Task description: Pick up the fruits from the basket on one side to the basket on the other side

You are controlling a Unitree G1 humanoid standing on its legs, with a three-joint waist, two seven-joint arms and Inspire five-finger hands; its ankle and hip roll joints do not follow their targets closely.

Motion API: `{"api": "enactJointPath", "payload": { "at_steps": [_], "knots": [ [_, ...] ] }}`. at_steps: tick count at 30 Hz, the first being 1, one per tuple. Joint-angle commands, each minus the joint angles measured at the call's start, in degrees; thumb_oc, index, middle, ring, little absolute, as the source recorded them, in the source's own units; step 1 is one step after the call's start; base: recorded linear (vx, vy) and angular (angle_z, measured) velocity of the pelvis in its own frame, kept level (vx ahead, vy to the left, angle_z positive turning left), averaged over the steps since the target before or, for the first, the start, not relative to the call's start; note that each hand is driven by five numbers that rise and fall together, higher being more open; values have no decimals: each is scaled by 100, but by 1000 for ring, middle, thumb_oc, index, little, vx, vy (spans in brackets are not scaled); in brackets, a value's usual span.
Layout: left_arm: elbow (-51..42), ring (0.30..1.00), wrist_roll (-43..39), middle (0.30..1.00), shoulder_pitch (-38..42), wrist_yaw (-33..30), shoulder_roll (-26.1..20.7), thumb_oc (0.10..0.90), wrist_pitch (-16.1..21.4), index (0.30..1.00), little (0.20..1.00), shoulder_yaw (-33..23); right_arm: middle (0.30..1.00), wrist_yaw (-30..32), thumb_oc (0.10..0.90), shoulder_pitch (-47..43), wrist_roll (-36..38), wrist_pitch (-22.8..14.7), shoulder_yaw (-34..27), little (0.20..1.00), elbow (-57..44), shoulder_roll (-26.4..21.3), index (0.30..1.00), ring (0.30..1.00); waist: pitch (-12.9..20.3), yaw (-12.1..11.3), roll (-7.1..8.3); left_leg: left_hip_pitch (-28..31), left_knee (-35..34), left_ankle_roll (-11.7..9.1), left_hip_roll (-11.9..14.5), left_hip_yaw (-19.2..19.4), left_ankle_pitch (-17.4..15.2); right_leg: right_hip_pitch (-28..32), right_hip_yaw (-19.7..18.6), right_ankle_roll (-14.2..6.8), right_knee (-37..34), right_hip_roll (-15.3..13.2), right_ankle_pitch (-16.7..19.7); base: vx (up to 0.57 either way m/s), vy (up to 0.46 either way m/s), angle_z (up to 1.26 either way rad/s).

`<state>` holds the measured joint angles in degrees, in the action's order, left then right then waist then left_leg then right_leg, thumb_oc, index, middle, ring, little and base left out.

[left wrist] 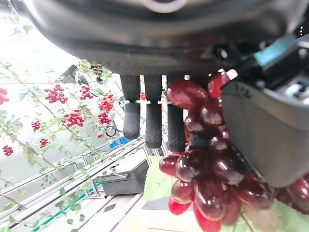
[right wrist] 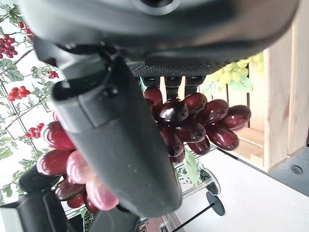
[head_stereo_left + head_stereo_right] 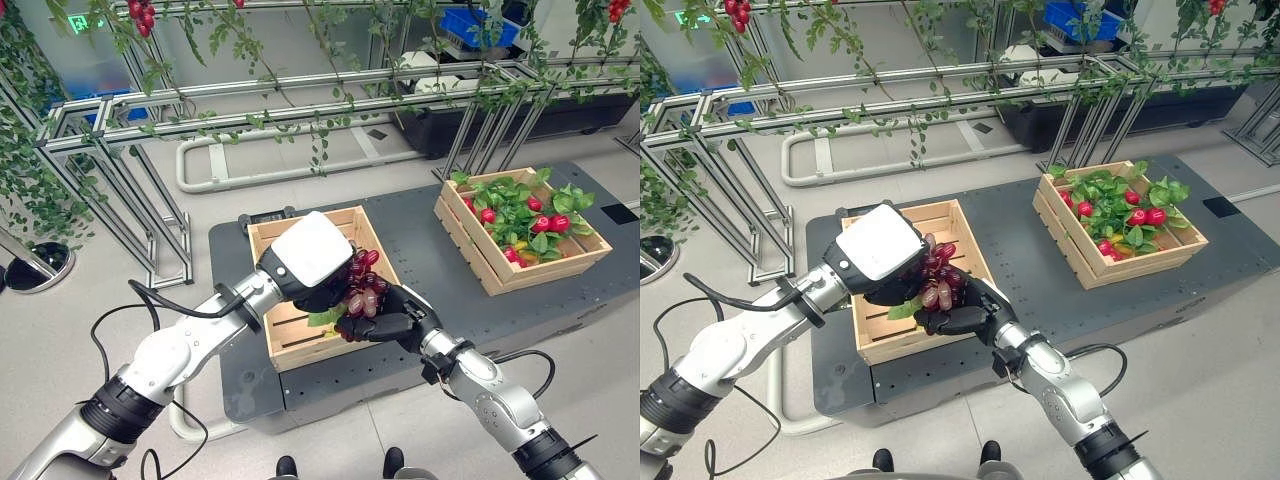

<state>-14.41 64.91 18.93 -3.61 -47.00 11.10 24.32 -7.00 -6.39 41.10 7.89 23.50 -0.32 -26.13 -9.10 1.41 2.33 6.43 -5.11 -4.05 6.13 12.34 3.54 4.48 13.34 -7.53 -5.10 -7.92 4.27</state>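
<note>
We see a dark platform [image 3: 420, 250] carrying two crates, well apart, with bare deck between them. Above the near crate's [image 3: 300, 335] right rim, our left hand [image 3: 312, 262] clasps the grapes and our open right hand [image 3: 392, 318] cradles them; the far crate [image 3: 500, 262] is leaf-filled.

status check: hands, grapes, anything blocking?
Left hand and right hand both on red grape bunch over near crate. Far crate already holds leafy red fruit. No obstruction seen between crates.
</note>
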Motion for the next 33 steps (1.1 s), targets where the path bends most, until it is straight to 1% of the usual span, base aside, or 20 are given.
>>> {"api": "enactJointPath", "payload": {
  "at_steps": [1, 9, 14, 17, 19, 20, 21, 22, 23, 24, 27, 28, 29, 30, 33],
  "knots": [
    [-358, 300, -412, 300, 775, -492, 355, 400, -112, 300, 300, -238, 300, 86, 400, -440, 244, -672, 148, 300, -276, 136, 300, 300, 581, -48, -108, 242, 11, -55, -78, -51, -618, 224, 21, -355, 40, -293, -258, 0, 0, 0],
    [-330, 300, -366, 300, 732, -299, 367, 400, -65, 300, 300, -139, 300, 161, 400, -446, 241, -772, 134, 300, -317, 161, 300, 300, 589, -41, -125, 245, 11, -50, -77, -55, -619, 220, 5, -359, 47, -300, -267, 0, 0, 0],
    [-297, 300, -350, 300, 688, -104, 332, 400, -185, 300, 300, -130, 300, 293, 400, -387, 183, -845, 71, 300, -377, 182, 300, 300, 591, -34, -133, 238, 11, -42, -76, -57, -614, 209, -12, -361, 39, -293, -258, 0, 0, 0],
    [-256, 300, -430, 300, 617, 38, 218, 400, -266, 300, 300, -143, 300, 362, 400, -318, 169, -902, -45, 300, -418, 119, 300, 300, 587, -18, -144, 229, 11, -42, -77, -55, -610, 195, -26, -367, 32, -294, -248, 0, 0, 0],
    [-249, 371, -476, 371, 605, 87, 186, 447, -319, 371, 371, -153, 300, 406, 400, -302, 162, -901, -92, 300, -439, 102, 300, 300, 585, -12, -144, 224, 11, -41, -77, -54, -611, 190, -29, -371, 27, -295, -245, 0, 0, 0],
    [-217, 439, -510, 439, 582, 111, 145, 493, -364, 439, 439, -170, 300, 429, 400, -281, 138, -899, -142, 300, -445, 78, 300, 300, 586, -7, -147, 217, 11, -39, -79, -48, -614, 185, -31, -373, 22, -294, -244, 0, 0, 0],
    [-191, 467, -571, 467, 550, 128, 109, 511, -431, 467, 467, -195, 300, 462, 400, -261, 118, -910, -176, 300, -442, 54, 300, 300, 584, -3, -150, 212, 11, -38, -80, -49, -609, 178, -42, -371, 16, -291, -240, -37, -8, 0],
    [-165, 552, -646, 552, 478, 68, 51, 568, -493, 552, 552, -264, 300, 503, 400, -207, 102, -937, -241, 300, -441, 23, 300, 300, 579, -1, -157, 212, 11, -38, -76, -43, -604, 172, -44, -371, 17, -292, -232, -37, -8, 0],
    [-140, 752, -735, 752, 429, 43, 14, 701, -518, 752, 752, -324, 300, 495, 400, -160, 98, -958, -306, 300, -438, -6, 300, 300, 576, -2, -157, 211, 11, -38, -75, -38, -604, 170, -43, -372, 12, -291, -227, -35, -11, 0],
    [-128, 900, -811, 900, 380, 54, -20, 800, -531, 900, 900, -388, 300, 473, 400, -114, 80, -976, -372, 300, -428, -24, 300, 300, 576, -3, -157, 208, 11, -37, -74, -35, -606, 167, -42, -371, 10, -290, -227, 0, 0, 0],
    [-108, 900, -1084, 900, 281, 224, -96, 800, -582, 900, 900, -521, 300, 512, 400, -32, 34, -1015, -524, 300, -417, -63, 300, 300, 575, -11, -158, 198, 11, -41, -66, -36, -602, 153, -34, -371, 10, -287, -217, -26, -12, -1],
    [-82, 900, -1286, 900, 232, 256, -139, 800, -718, 900, 900, -579, 300, 550, 400, -2, 5, -1050, -592, 300, -408, -74, 300, 300, 573, -7, -160, 193, 11, -41, -64, -39, -597, 145, -39, -372, 10, -285, -210, 0, 0, 0],
    [-50, 900, -1341, 900, 206, 242, -155, 800, -736, 900, 900, -608, 300, 577, 400, 8, 11, -1056, -625, 300, -419, -88, 300, 300, 569, -5, -160, 193, 11, -41, -63, -39, -596, 142, -42, -371, 10, -283, -207, -50, -16, -2],
    [37, 900, -1658, 900, 104, 240, -217, 800, -810, 900, 900, -721, 300, 619, 400, 56, -14, -1083, -738, 300, -418, -105, 300, 300, 568, 1, -164, 183, 11, -42, -53, -21, -591, 128, -45, -374, 10, -283, -205, -43, -11, -2],
    [175, 900, -2123, 900, -140, 214, -273, 800, -844, 900, 900, -1001, 300, 662, 400, 127, -76, -1079, -942, 300, -429, -112, 300, 300, 565, -5, -175, 163, 11, -38, -53, -30, -580, 102, -61, -367, 10, -275, -201, -47, -12, -2]
  ]
}}
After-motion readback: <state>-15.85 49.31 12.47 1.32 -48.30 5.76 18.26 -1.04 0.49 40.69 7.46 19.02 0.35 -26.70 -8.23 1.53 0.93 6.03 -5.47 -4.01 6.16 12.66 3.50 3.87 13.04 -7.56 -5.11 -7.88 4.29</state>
